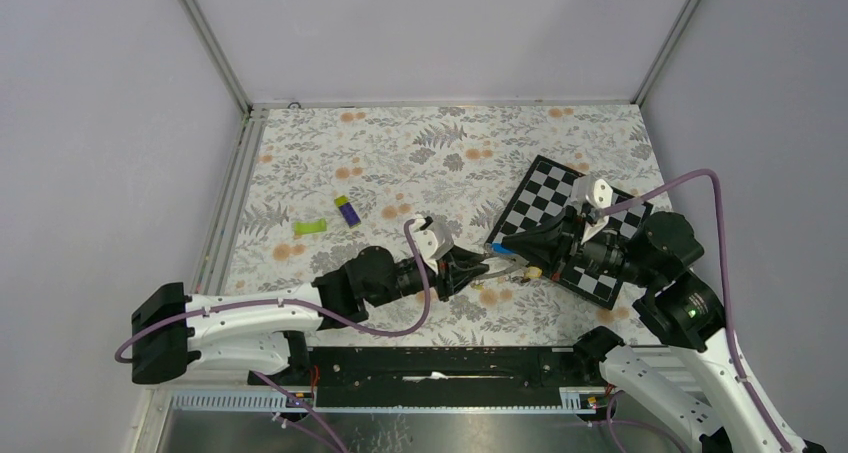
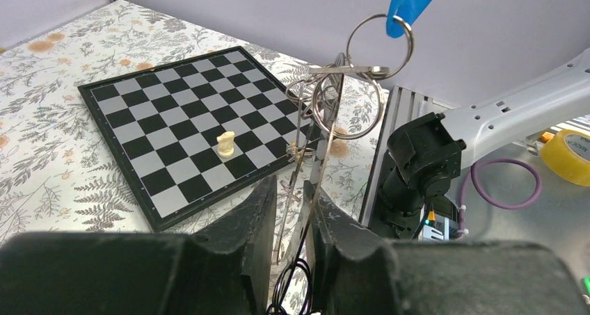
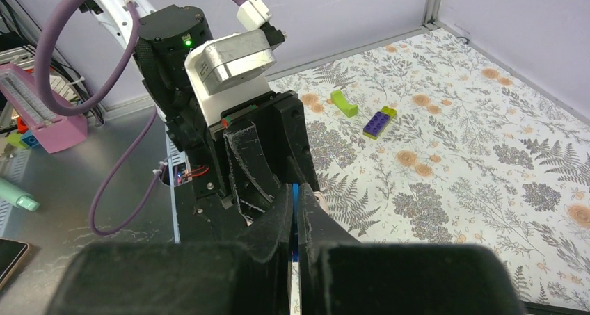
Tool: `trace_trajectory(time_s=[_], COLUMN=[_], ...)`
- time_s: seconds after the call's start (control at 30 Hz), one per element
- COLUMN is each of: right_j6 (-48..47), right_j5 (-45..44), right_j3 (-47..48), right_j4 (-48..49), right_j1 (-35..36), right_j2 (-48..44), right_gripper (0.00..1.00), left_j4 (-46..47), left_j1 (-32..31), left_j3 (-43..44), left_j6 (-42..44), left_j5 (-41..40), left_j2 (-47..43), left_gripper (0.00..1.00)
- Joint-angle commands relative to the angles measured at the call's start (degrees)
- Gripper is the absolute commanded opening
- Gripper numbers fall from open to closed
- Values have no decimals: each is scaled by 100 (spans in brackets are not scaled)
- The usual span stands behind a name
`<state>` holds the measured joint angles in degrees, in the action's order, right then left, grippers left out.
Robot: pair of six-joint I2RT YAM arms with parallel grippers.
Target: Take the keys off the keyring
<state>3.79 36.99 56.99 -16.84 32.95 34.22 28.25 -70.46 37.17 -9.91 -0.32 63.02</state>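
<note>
My right gripper [image 1: 510, 245] is shut on a blue key tag [image 2: 412, 1], seen as a blue sliver [image 3: 296, 198] between its fingers. A small split ring [image 2: 380, 45] hangs from the tag, and a bunch of more rings and silver keys [image 2: 344, 96] dangles under it. The thin grey keyring [image 2: 314, 190] runs edge-on down into my left gripper [image 2: 291, 190], whose jaws stand slightly apart around it. Both grippers face each other above the table [image 1: 470, 271] with a gap between their tips. The keys' heads are hard to tell apart.
A chessboard [image 1: 560, 198] lies under the right arm with one white piece [image 2: 225, 143] on it. A purple-and-green block [image 1: 348, 211] and a green piece [image 1: 310, 227] lie left of centre. A yellow tape roll [image 2: 570, 155] sits off the table.
</note>
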Motion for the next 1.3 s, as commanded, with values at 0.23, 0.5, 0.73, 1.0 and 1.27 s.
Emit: trace_trajectory(time_s=[0.23,0.5,0.73,1.0,1.27], right_j6=[25,27,43,119,214], right_j5=[-77,-89,-66,-7,18], right_j3=[244,223,191,150,86], right_j4=[621,620,609,638,712], right_j1=[-47,-47,-46,-46,-45], right_j2=[-169,-187,-204,-222,-247], right_gripper=[0,0,0,0,0], left_j4=[567,599,431,298,491], left_j1=[14,14,14,14,13], left_j3=[-57,-82,18,172,280], left_j6=[85,240,301,363,219], left_j5=[745,1268,1561,1085,487], left_j2=[-34,-174,-318,-359,-218], left_gripper=[32,37,43,45,44])
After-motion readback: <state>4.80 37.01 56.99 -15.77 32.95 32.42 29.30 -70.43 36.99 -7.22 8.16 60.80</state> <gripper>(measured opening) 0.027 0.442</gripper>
